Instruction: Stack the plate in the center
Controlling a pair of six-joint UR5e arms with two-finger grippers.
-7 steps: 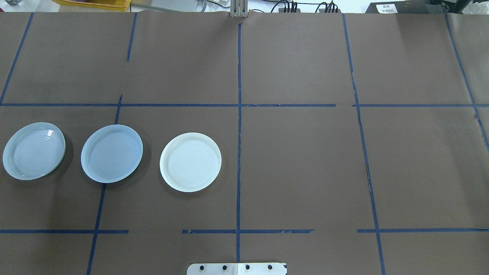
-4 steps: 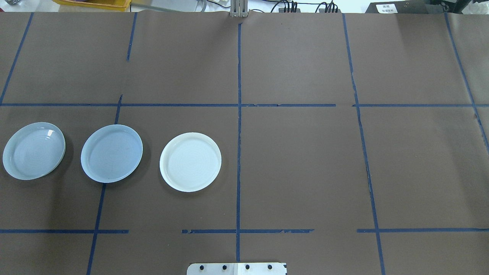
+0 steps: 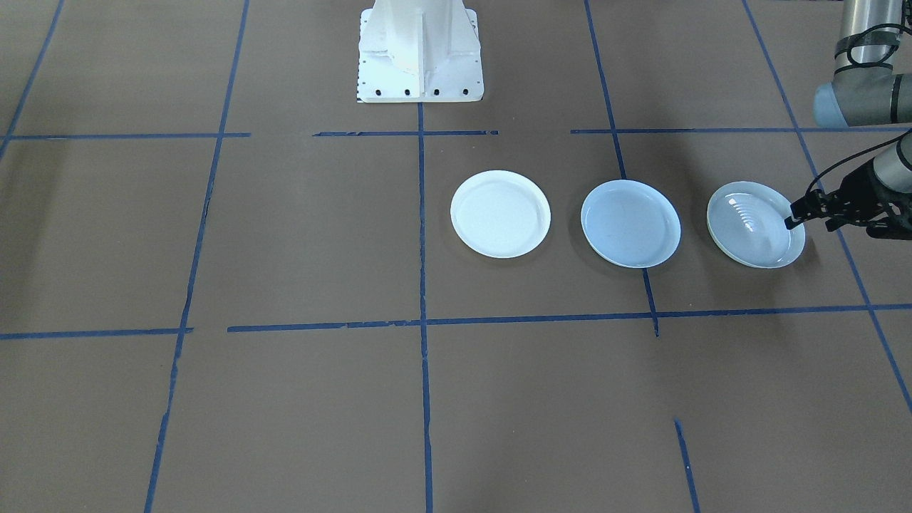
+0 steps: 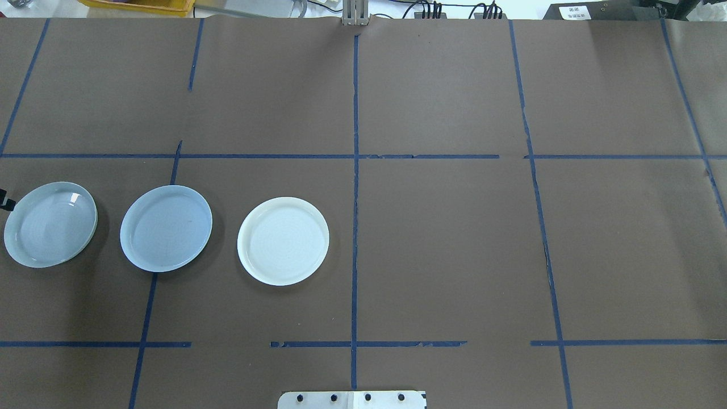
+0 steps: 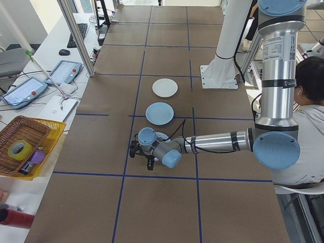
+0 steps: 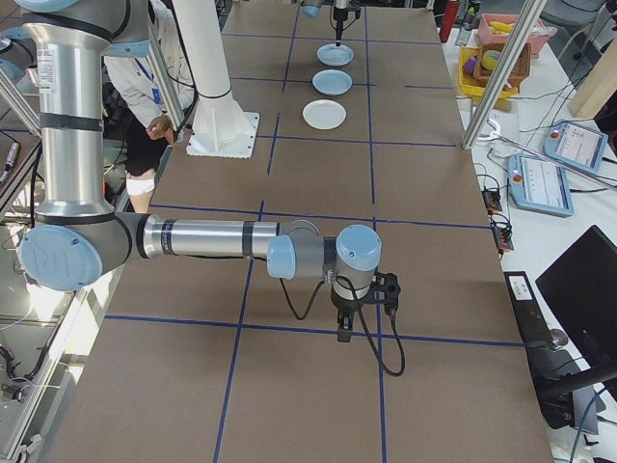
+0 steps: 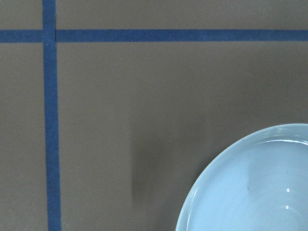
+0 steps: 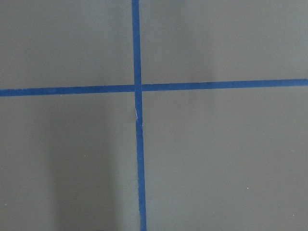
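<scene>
Three plates lie in a row on the brown table. The pale blue center plate (image 4: 166,228) (image 3: 630,223) is the middle one. An opaque white plate (image 4: 283,241) (image 3: 500,214) lies toward the table's middle, and a glossy ringed plate (image 4: 50,224) (image 3: 755,224) lies at the outer end. My left gripper (image 3: 810,222) hangs low at the ringed plate's outer rim, open and holding nothing; only a black tip (image 4: 5,200) shows overhead. The left wrist view catches that plate's rim (image 7: 255,187). My right gripper (image 6: 362,309) hovers over bare table far from the plates; I cannot tell its state.
Blue tape lines divide the table. The white robot base (image 3: 419,50) stands at the near edge. Off the table's far edge are a wicker basket (image 5: 23,144) on a yellow tray and two tablets (image 5: 63,72). A person (image 5: 309,101) sits behind the robot.
A black tip of my left gripper has come into the overhead view at the left edge, beside the ringed plate. The three plates have not moved.
</scene>
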